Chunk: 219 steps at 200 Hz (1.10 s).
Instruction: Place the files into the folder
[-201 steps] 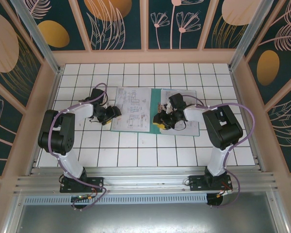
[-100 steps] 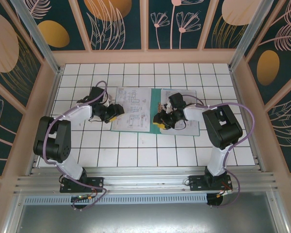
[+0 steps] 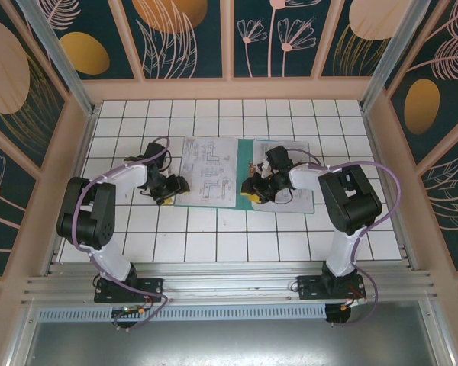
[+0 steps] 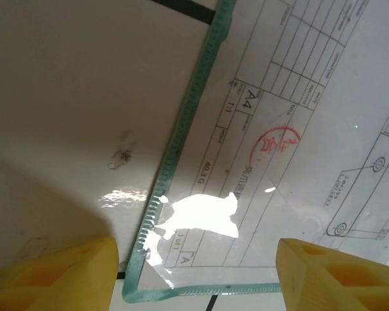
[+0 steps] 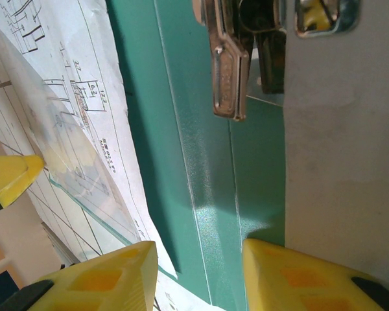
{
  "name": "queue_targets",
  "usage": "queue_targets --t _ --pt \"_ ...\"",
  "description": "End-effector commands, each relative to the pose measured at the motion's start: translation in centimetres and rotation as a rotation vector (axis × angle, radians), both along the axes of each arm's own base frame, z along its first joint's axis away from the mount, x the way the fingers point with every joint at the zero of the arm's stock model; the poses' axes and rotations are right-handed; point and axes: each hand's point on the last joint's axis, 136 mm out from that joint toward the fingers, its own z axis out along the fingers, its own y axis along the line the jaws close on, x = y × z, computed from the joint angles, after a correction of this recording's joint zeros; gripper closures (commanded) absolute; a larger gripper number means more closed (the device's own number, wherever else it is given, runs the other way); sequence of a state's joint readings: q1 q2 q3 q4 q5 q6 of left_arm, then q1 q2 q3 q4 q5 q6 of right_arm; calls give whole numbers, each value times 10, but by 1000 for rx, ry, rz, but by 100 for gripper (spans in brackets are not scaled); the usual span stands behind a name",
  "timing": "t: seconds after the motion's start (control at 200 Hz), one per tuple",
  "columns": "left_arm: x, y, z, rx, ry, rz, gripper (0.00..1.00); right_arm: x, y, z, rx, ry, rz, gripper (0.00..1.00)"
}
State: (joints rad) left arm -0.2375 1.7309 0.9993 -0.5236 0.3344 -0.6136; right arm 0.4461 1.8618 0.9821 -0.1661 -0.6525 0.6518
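Left hand (image 3: 171,185) is open over the near-left corner of the files (image 3: 208,169). They lie on the open folder (image 3: 301,204), mid-bench (image 3: 214,244). Right hand (image 3: 253,189) is at the spine, fingers apart (nothing visibly pinched).

We see the files (image 3: 208,171) on the tiled table (image 3: 214,244), with the folder (image 3: 301,201) adjoining their right edge. The left gripper (image 3: 175,186) sits at their left edge, and the right gripper (image 3: 249,191) hangs over the folder.
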Motion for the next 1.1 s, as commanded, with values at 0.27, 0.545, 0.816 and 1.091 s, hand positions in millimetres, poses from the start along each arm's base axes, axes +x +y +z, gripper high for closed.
queue_targets --t 0.27,0.545,0.816,1.091 --pt "-11 -23 -10 -55 45 -16 35 -29 -29 -55 -182 132 -15 59" --pt "-4 -20 8 -31 7 0 35 -29 -29 -56 -183 135 -15 59" --pt "-19 0 -7 86 72 14 36 -30 -30 -55 -185 133 -13 59" --pt "-14 -21 -8 -17 50 0 36 -30 -29 -56 -182 136 -10 59"
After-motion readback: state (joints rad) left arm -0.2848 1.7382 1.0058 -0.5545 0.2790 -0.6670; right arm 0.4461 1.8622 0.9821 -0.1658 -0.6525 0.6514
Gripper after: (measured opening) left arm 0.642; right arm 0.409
